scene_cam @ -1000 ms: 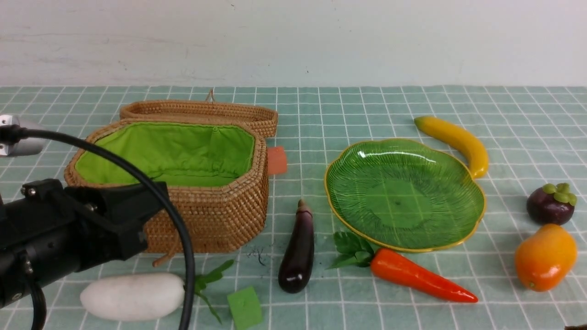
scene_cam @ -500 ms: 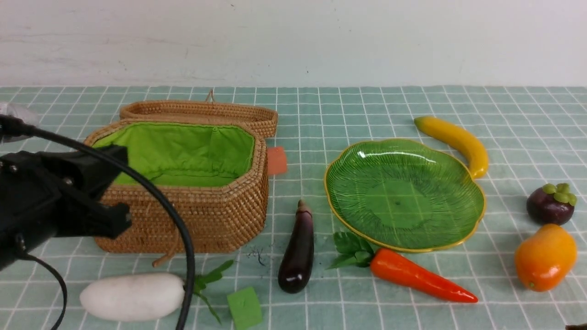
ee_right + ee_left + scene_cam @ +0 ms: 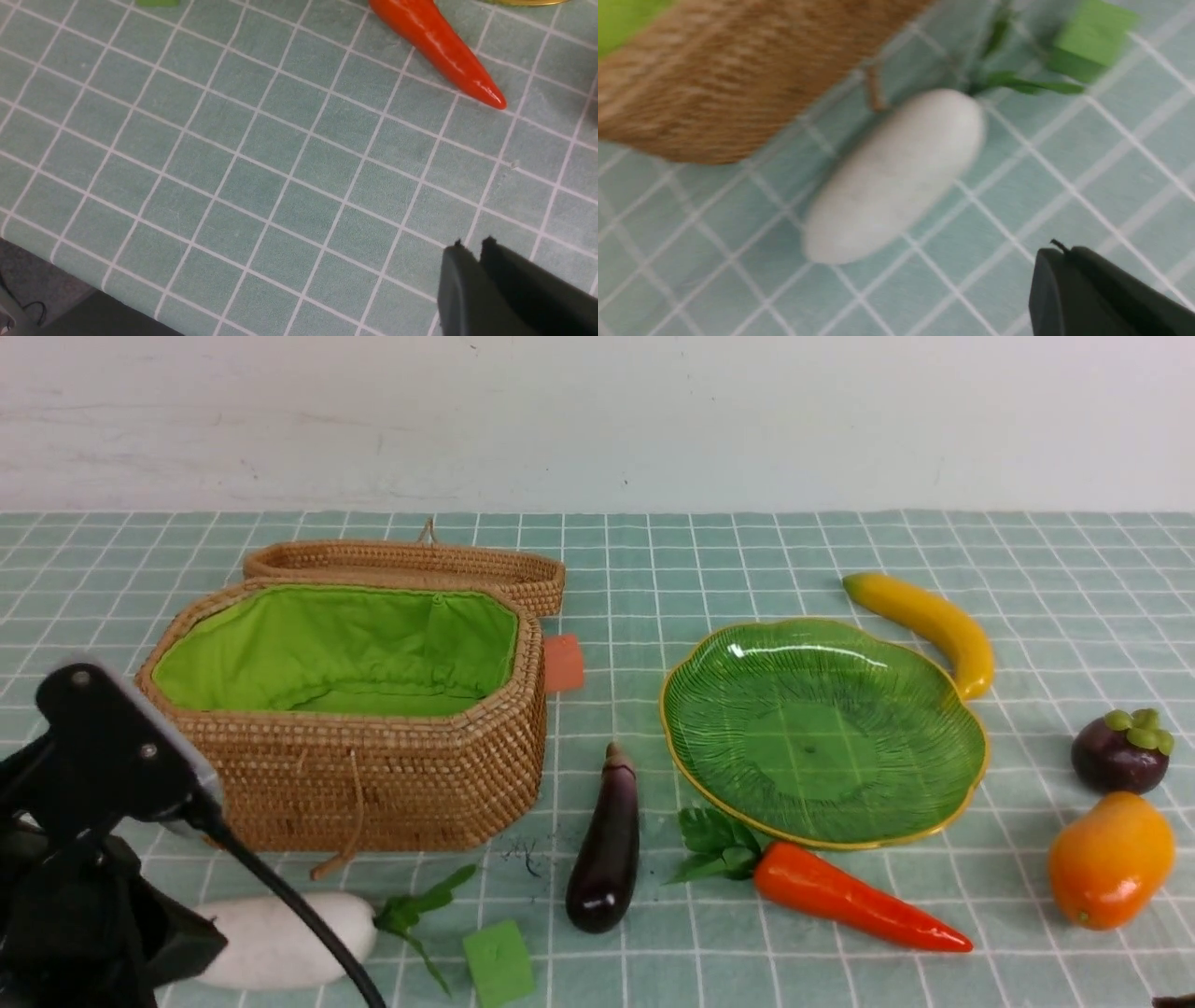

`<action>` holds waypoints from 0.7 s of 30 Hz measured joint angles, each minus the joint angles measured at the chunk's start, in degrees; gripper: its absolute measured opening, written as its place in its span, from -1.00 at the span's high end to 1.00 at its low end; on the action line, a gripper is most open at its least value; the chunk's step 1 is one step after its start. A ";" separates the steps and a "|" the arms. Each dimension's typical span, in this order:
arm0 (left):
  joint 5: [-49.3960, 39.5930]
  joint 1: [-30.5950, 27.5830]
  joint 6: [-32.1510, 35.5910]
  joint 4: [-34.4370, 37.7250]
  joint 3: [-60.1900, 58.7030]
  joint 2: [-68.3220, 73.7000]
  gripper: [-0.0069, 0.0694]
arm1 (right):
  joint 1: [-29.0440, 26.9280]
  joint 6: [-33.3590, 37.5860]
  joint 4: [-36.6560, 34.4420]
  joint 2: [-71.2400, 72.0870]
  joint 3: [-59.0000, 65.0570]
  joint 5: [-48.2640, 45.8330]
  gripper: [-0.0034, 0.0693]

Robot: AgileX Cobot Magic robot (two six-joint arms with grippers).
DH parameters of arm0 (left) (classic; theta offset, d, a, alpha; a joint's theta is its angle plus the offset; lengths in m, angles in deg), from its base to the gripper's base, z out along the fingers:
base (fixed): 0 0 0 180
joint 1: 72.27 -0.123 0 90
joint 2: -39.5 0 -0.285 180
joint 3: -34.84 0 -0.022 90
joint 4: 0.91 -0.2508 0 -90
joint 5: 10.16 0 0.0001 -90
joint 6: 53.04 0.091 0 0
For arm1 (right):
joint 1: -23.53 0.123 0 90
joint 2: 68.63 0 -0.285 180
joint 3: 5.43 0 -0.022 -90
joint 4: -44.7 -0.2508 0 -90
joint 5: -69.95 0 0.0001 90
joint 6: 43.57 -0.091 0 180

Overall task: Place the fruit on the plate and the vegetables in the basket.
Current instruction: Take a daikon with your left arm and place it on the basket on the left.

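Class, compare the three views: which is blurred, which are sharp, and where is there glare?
Left wrist view: blurred throughout, the white radish and wicker basket smeared. Front view: sharp, with white glare streaks on the green plate and a highlight on the eggplant. Right wrist view: crisp tablecloth grid, a faint sheen on the carrot.

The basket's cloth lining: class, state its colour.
Lime green; the lining shows best in the front view.
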State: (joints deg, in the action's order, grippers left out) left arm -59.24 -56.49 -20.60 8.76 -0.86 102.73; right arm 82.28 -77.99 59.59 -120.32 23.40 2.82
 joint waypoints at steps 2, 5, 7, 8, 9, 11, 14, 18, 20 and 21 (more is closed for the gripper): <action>-3.24 0.00 1.69 1.29 2.02 2.08 0.85 | 0.00 0.00 0.00 0.00 0.00 0.00 0.73; -2.32 0.00 2.19 2.22 3.37 3.86 0.85 | 0.00 0.00 0.00 0.00 0.00 0.00 0.72; -0.68 0.00 1.61 2.91 3.60 4.21 0.85 | 0.00 0.00 0.07 0.00 0.00 0.00 0.71; 0.30 0.00 1.40 3.13 3.71 4.67 0.85 | 0.00 0.00 0.67 0.00 0.00 0.00 0.70; 0.19 0.00 1.40 2.76 3.88 5.19 0.85 | 0.00 0.00 1.18 0.00 0.00 0.00 0.69; -1.63 0.00 1.26 0.99 4.28 7.14 0.85 | 0.00 0.00 1.95 0.00 0.00 0.00 0.68; -5.69 0.00 1.33 -2.47 4.51 12.57 0.85 | 0.00 0.00 2.38 0.00 0.00 0.00 0.67; -5.09 0.00 3.61 -4.01 4.63 17.69 0.84 | 0.00 0.00 2.38 0.00 0.00 0.27 0.66; -3.98 0.00 6.08 -4.86 5.02 20.80 0.70 | 0.00 0.00 2.56 0.00 0.00 1.17 0.65; -3.70 0.00 6.57 -5.06 5.27 21.39 0.62 | 0.00 0.00 2.51 0.00 0.00 1.38 0.64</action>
State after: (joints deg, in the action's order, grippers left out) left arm -62.94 -56.49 -14.02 3.70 4.40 124.13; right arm 82.28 -77.99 62.10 -120.32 23.40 4.20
